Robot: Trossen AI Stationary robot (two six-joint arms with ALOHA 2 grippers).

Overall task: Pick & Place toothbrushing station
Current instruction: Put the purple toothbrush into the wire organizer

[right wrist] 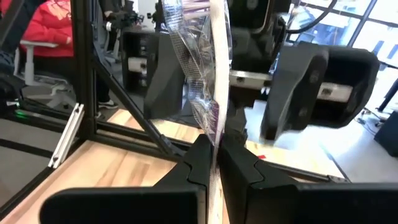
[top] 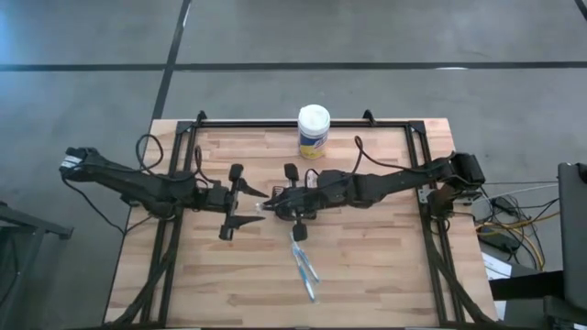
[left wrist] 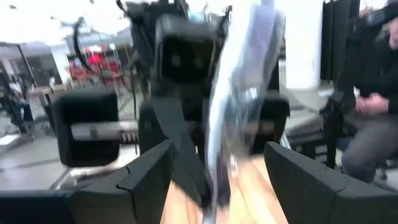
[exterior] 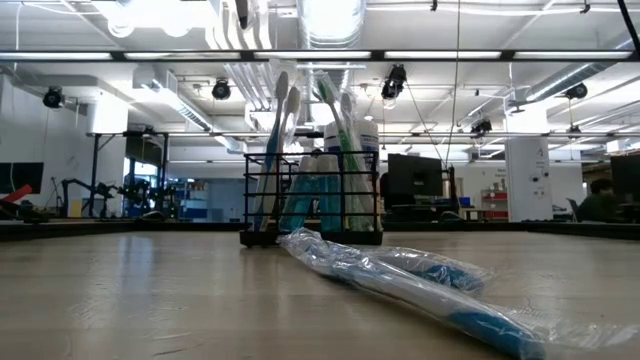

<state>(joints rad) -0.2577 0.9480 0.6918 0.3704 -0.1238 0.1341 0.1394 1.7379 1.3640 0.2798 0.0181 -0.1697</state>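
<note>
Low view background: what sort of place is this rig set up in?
Probably a robotics lab or workshop, open-plan and industrial: exposed ceiling ducts and strip lights, desks with monitors, a seated person working at the far right, and bare concrete floor around the wooden table.

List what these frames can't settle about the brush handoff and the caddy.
- Wrapped toothbrush pinched by the right gripper: colour unreadable, crinkled film covers it.
- Same package in the left wrist view: blurred; the left gripper is open, contact unclear.
- Caddy: count of brushes and tubes unclear, they overlap in the low view; in the high view the arms hide it.
</note>
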